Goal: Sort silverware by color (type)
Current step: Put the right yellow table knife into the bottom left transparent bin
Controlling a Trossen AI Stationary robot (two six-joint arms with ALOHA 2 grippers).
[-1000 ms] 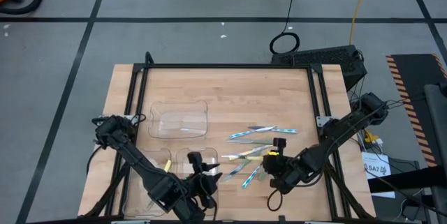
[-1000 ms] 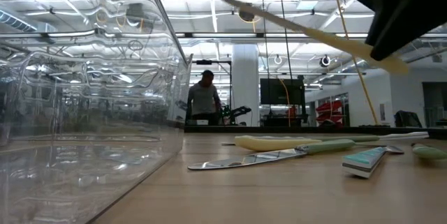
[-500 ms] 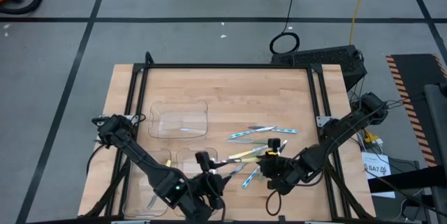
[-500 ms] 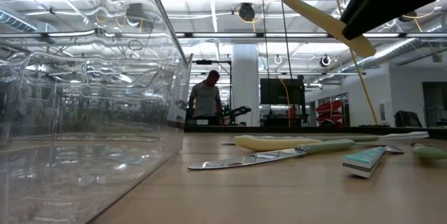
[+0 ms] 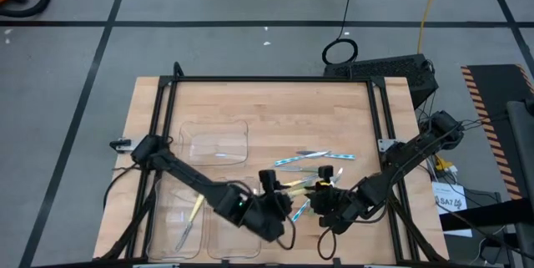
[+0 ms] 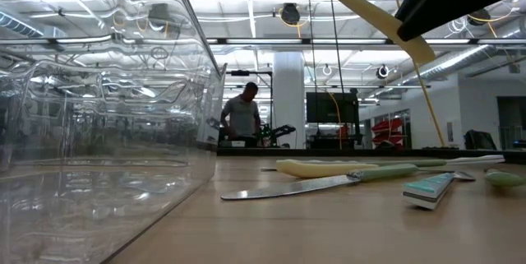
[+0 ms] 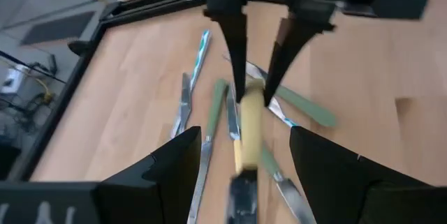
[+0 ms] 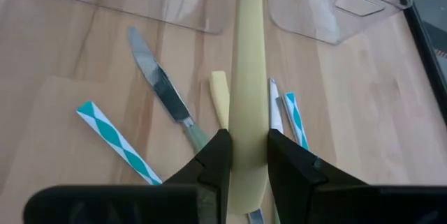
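The right gripper is clamped on the handle of a yellow utensil and holds it in the air above the pile of loose silverware, its metal end reaching toward the trays. The left gripper hangs spread wide just beside that metal end, nothing in it; in its wrist view the yellow handle runs straight between its fingers toward the right arm's closed jaws.

The utensil looks light, slim and stiff, so it will not sag when held by one end. The plastic handle is the better place to grip: broad, flat-sided and less slick than the polished metal, which could slide or twist between narrow pads. If the left gripper is meant to receive it, a hold near the join of handle and metal would keep it from pivoting.

The rest of the silverware lies on the table beside the raised piece: a knife with a pale green handle, a second yellow handle, and blue-patterned pieces.

Of the clear trays, the one nearest the left arm's base holds a single yellow-handled knife. The tray farther up the table shows a faint blue streak that could be only a glint
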